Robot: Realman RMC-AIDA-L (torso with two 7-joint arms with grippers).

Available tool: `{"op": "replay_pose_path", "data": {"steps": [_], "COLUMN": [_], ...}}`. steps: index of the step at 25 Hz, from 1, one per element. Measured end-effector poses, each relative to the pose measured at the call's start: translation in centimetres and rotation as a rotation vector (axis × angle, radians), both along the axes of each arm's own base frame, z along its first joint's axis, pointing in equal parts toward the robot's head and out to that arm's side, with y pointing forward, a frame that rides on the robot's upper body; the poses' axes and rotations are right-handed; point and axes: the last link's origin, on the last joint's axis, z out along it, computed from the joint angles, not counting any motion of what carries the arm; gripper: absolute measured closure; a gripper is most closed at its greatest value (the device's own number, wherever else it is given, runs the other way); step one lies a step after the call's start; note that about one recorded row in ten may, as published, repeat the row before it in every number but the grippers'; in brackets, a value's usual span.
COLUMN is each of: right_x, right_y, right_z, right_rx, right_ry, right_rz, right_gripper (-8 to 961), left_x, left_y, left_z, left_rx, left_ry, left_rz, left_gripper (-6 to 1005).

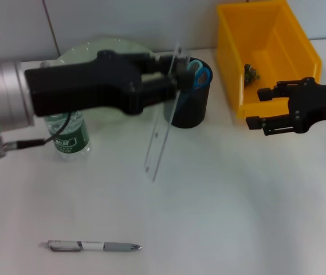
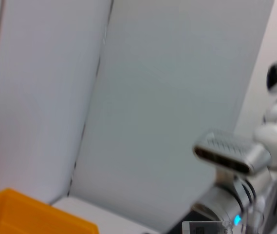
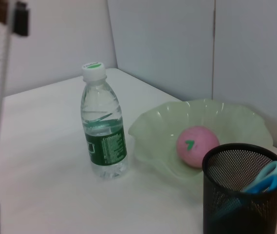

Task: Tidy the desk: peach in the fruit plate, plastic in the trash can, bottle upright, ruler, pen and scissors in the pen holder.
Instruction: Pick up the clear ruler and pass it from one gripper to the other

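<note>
Above the black mesh pen holder point(image 1: 188, 97) our left gripper point(image 1: 181, 77) is clamped on the top end of the clear ruler point(image 1: 164, 117), whose long axis hangs steeply, slanting down and toward us, so its lower end sits in front of the holder and outside the rim. We judge the next move turns on bringing that lower end back over the opening, where the blue scissors point(image 1: 199, 74) already stand. Our right gripper point(image 1: 255, 109) waits with jaws apart beside the yellow bin point(image 1: 266, 54). Nearest us, the pen point(image 1: 94, 246) lies crosswise on the desk point(image 1: 237, 217), well apart from the holder. Bottle point(image 3: 102, 124) upright, peach point(image 3: 197, 145) in plate point(image 3: 153, 131)
</note>
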Motion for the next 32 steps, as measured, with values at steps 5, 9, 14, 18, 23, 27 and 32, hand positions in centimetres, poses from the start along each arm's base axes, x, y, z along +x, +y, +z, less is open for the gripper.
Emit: {"op": "replay_pose_path", "data": {"steps": [5,9,14,18,23,27,32], "right_x": [0.4,0.5,0.3,0.0,-0.2,-0.2,0.4], "right_y": [-0.2,-0.4,-0.7,-1.1,-1.6,-1.9,-2.0], "right_z": [0.2,0.2,-0.2,-0.6,-1.6,-2.3,-2.3], "right_rx": [0.000,-0.006,-0.025,-0.042,-0.049,0.004,0.134], "right_ry": [-0.003,-0.001,0.016,0.037,0.068,0.110,0.218], "right_rz": [-0.014,-0.017,-0.012,-0.008,0.022,0.059,0.107], "right_gripper": [167,167,167,168,168,168,168], "left_x": [-0.5,-1.7,-3.1,-4.2,-4.3,-4.5,-4.4], "left_y": [1.5,2.8,2.8,2.3,1.6,1.0,0.0], "left_z": [-0.9,-1.2,-2.0,-3.4,-4.8,-5.9,-7.2], "left_rx": [0.007,0.078,0.188,0.262,0.324,0.404,0.518], "left_ry": [-0.074,-0.256,-0.408,-0.482,-0.499,-0.510,-0.511], "left_rz": [0.015,0.038,0.034,0.057,0.047,0.047,0.052], "left_gripper": [600,600,600,599,599,599,598]}}
